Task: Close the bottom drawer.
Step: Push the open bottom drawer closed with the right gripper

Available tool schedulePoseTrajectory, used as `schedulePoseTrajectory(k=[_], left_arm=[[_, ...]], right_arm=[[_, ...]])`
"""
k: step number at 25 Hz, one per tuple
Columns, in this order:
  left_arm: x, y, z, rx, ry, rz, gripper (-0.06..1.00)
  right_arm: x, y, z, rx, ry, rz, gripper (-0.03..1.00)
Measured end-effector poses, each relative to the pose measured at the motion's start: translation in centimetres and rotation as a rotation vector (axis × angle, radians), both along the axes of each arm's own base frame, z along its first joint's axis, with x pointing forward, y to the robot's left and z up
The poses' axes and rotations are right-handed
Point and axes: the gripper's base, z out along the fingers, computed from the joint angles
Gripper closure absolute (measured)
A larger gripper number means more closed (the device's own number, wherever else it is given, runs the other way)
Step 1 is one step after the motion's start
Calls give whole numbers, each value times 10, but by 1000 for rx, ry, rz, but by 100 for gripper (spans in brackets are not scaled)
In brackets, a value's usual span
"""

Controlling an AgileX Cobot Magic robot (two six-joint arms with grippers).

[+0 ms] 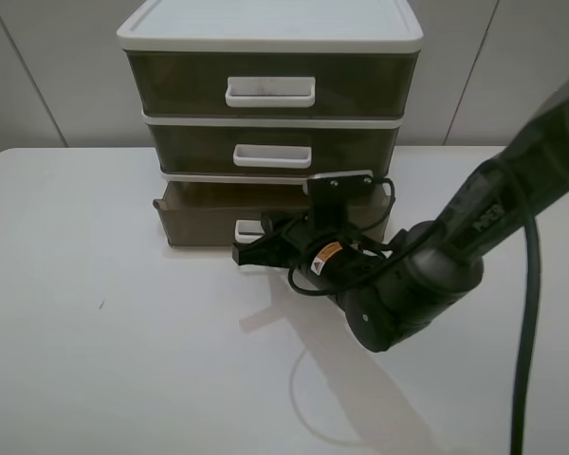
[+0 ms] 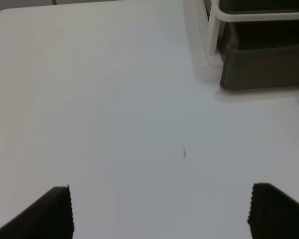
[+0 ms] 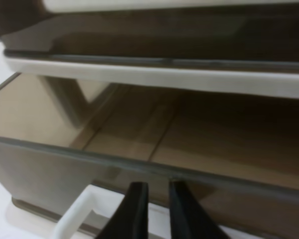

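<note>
Shallow smoky-brown translucent plastic bottom drawer [image 1: 194, 224] is seen pulled partly out of the white-framed three-tier unit [image 1: 266, 24]; closing is judged not yet done. Right gripper [image 3: 153, 199], fingers almost together, is set at the drawer front beside the white rectangular handle [image 3: 74, 220]. Left gripper [image 2: 159, 214] is held spread wide, well apart.

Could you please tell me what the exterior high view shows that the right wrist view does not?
Only exterior high: the whole three-drawer unit, with top drawer and middle drawer shut. Only right wrist: inside the bottom drawer, seemingly empty. Both: that drawer pulled out, right gripper at its white handle, fingers close together.
</note>
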Motion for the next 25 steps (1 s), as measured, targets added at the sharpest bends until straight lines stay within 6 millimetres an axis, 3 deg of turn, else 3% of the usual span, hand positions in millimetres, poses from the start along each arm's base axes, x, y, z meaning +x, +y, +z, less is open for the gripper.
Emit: schedulePoseTrajectory(k=[25], left_arm=[[0, 0, 0, 0, 0, 0, 23]], right_arm=[[28, 20, -1, 58, 16, -198, 95]])
